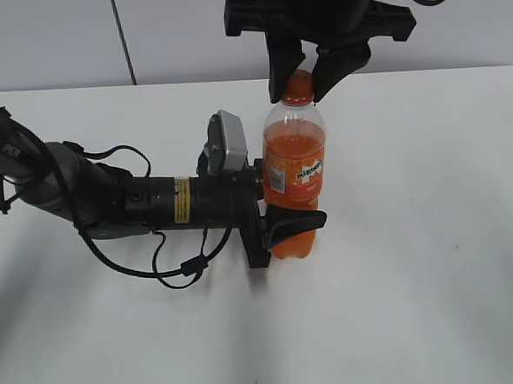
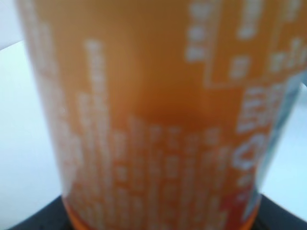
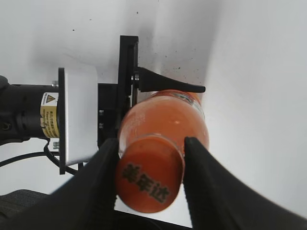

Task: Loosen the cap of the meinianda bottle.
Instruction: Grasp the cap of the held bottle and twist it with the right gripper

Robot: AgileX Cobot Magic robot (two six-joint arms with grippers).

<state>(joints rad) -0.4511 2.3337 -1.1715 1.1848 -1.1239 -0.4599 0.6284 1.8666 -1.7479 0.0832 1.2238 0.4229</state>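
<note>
Exterior view: bottle [image 1: 296,176] stands upright on a white table [image 1: 419,278] before a pale grey wall [image 1: 186,31]. Left gripper [image 1: 292,225] clamps its lower body. Right gripper [image 3: 149,165] brackets the cap [image 3: 148,179], both fingers touching its sides.

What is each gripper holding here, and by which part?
The left gripper clamps the meinianda bottle around its lower body, keeping it upright. The right gripper straddles the cap from above; whether it grips it yet cannot be told.
</note>
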